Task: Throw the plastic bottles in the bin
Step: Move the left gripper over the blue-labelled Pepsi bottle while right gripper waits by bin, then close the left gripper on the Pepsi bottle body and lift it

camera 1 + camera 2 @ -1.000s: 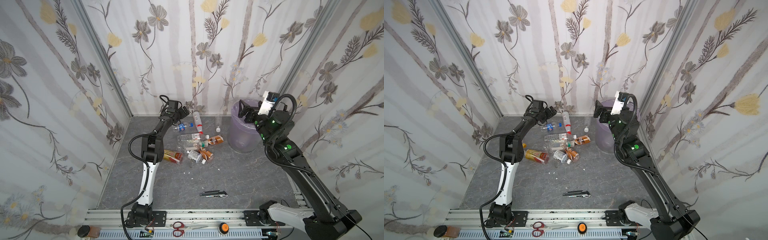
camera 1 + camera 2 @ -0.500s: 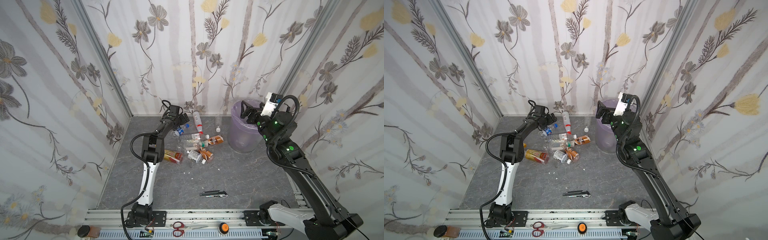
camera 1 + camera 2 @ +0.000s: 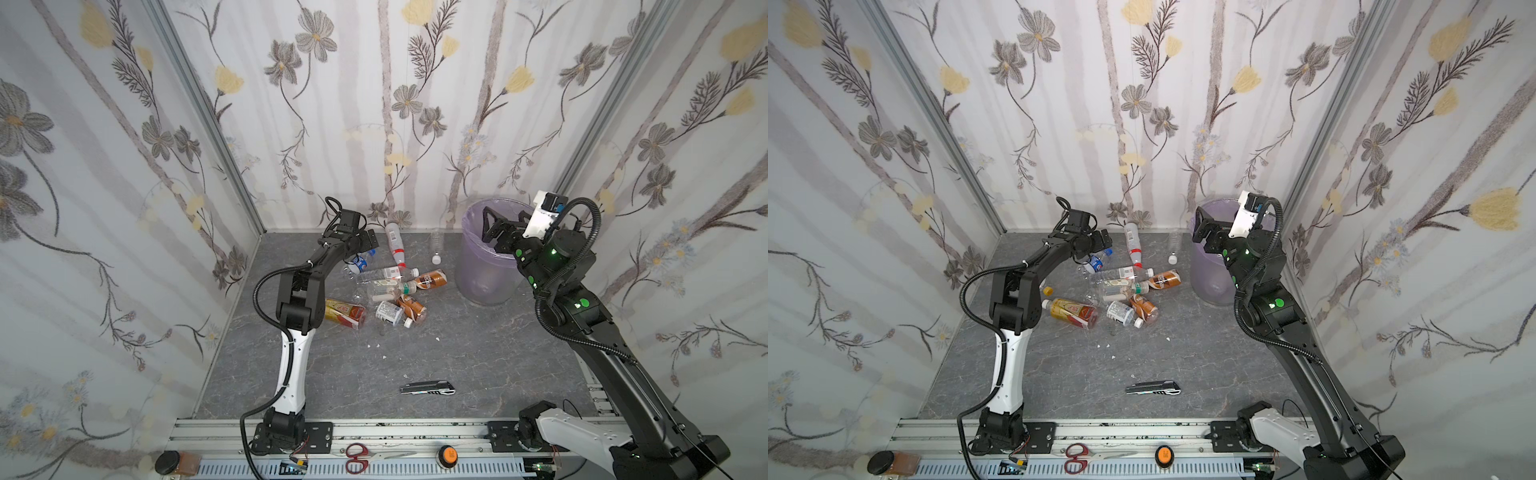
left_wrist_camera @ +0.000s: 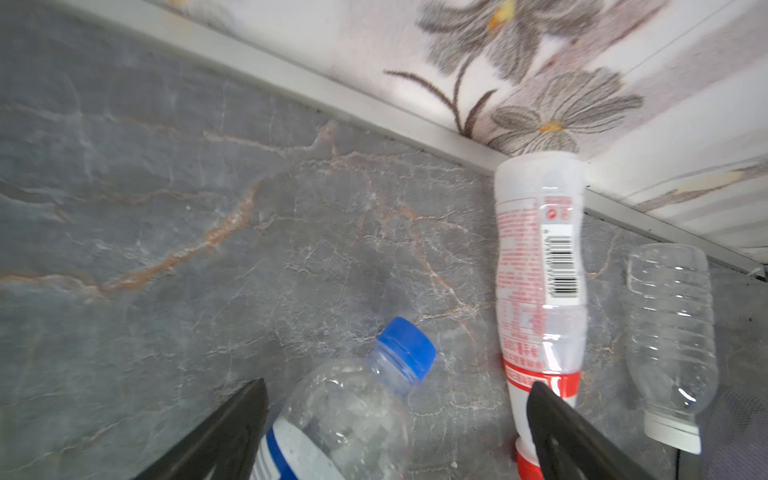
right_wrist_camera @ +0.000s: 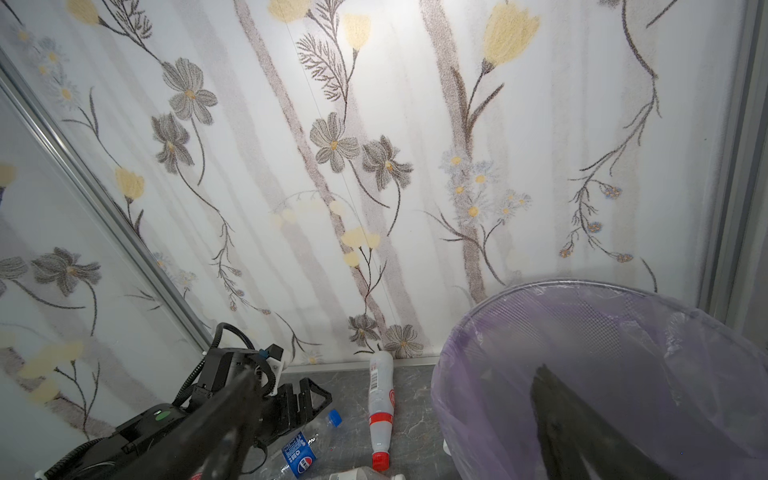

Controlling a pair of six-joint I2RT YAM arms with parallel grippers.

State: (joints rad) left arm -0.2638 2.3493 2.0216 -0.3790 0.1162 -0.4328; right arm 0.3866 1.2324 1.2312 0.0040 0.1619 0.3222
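Several plastic bottles lie heaped on the grey floor at mid-back. My left gripper hangs open just over a clear blue-capped bottle. In the left wrist view that bottle lies between the spread fingers of the left gripper, untouched. Beside it lie a white red-capped bottle and a clear bottle. The bin, lined in lavender, stands at the back right. My right gripper is open and empty above the bin's rim.
A grey folding knife lies alone on the near floor. Scissors and an orange knob sit on the front rail. Flowered walls close in the back and both sides. Small white scraps dot the floor.
My left gripper has come down onto the blue-capped bottle. My right gripper has drifted slightly right over the bin, still open.
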